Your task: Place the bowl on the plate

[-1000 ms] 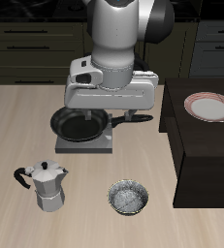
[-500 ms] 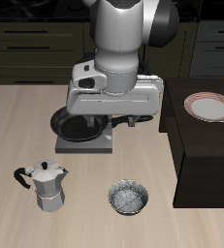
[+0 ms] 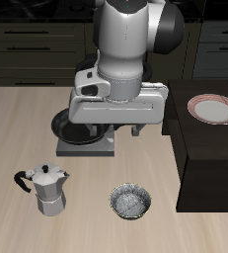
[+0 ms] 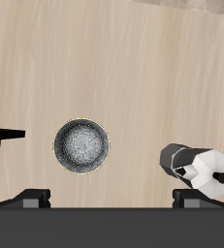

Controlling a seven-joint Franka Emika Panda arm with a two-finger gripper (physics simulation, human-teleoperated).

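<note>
The bowl [image 3: 131,202], small, shiny and silver-grey with a speckled inside, sits on the wooden table near its front edge; the wrist view also shows the bowl [image 4: 81,146], below the hand and apart from it. The plate [image 3: 215,109], white with a reddish-pink rim band, lies on a dark raised block [image 3: 206,158]. My gripper [image 3: 115,126] hangs over the middle of the table, farther back than the bowl and well above it. In the wrist view the gripper [image 4: 112,199] is open, with its fingertips [image 4: 34,197] wide apart and nothing between them.
A black frying pan [image 3: 68,126] rests on a grey burner base [image 3: 86,148], partly hidden behind my hand. A silver moka pot [image 3: 48,188] stands beside the bowl; the wrist view shows the moka pot [image 4: 196,165] too. Dark cabinets line the back.
My arm has come forward and a little toward the raised block, covering more of the frying pan. The bowl, plate and moka pot have not moved.
</note>
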